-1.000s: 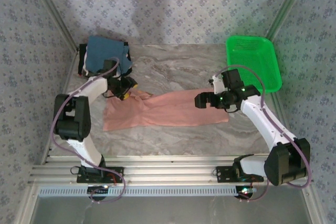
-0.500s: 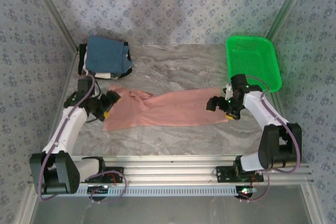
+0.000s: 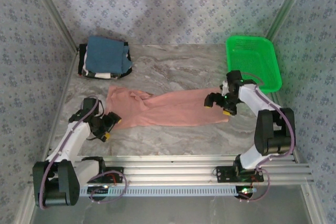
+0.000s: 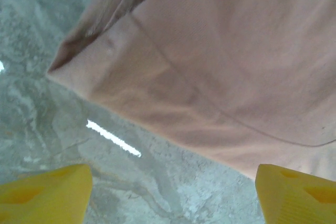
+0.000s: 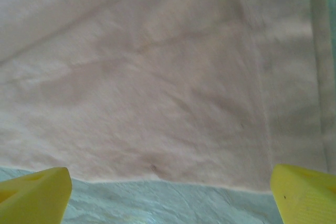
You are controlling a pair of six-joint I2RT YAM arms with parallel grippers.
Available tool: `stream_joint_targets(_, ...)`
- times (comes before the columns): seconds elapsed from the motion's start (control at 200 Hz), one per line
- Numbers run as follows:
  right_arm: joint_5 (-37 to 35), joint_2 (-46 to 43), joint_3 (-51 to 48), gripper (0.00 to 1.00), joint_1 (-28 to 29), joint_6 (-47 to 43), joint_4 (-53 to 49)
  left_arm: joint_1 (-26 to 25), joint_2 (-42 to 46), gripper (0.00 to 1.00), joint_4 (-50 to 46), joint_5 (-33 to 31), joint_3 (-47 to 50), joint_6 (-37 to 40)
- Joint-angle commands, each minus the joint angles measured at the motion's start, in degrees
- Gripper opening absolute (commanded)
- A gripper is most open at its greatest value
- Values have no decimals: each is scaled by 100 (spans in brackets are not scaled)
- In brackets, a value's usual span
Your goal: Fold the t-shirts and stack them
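1. Top view: the salmon-pink t-shirt [image 3: 168, 109] lies spread flat across the middle of the table [image 3: 178, 69]. Its long axis runs 9 to 3 o'clock, with creases at its 10 o'clock corner.
2. At the table's 10 o'clock corner sits the folded stack [image 3: 106, 59], with the blue shirt [image 3: 107, 52] on top. Dark and white edges show beneath; the layers are hard to separate at this range.
3. At 2 o'clock stands the green mesh basket [image 3: 252, 61], apart from the pink cloth.
4. At the shirt's 8 o'clock corner, the left gripper [image 3: 110, 123] is just beside the cloth. Left wrist view: its yellow fingertips [image 4: 42, 190] are spread wide with nothing between them. Bare table lies below and the shirt corner is at 10 o'clock.
5. At the shirt's 3 o'clock end is the right gripper [image 3: 218, 106]. Right wrist view: the jaws are spread wide with nothing pinched, and the shirt's edge runs between the tips.
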State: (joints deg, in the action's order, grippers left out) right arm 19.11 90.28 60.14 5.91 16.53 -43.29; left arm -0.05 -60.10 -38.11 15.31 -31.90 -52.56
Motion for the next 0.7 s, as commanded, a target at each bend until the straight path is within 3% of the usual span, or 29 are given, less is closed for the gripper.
stream_joint_targets(0.0, -107, 455, 446, 94, 246, -152, 183, -14, -346, 77, 442, -142, -240, -106)
stream_joint_targets(0.065, -101, 805, 684, 85, 359, -114, 210, -52, -695, 71, 601, -168, -437, -88)
stream_joint_targets(0.275, -479, 1661, 1219, 55, 546, 162, 271, -215, -2090, 35, 1067, -219, -1040, 7)
stream_joint_targets(0.405, -916, 1821, 1151, 45, 685, 368, 274, -332, -3006, 18, 1137, -334, -1574, 153)
stream_joint_targets(0.46, -935, 1851, 1096, 38, 750, 422, 220, -406, -3379, 15, 1085, -394, -1879, 226)
stream_joint_targets(0.695, -1141, 1330, 182, 33, 1094, 995, 240, -767, -4921, 14, 694, -496, -3623, 650)
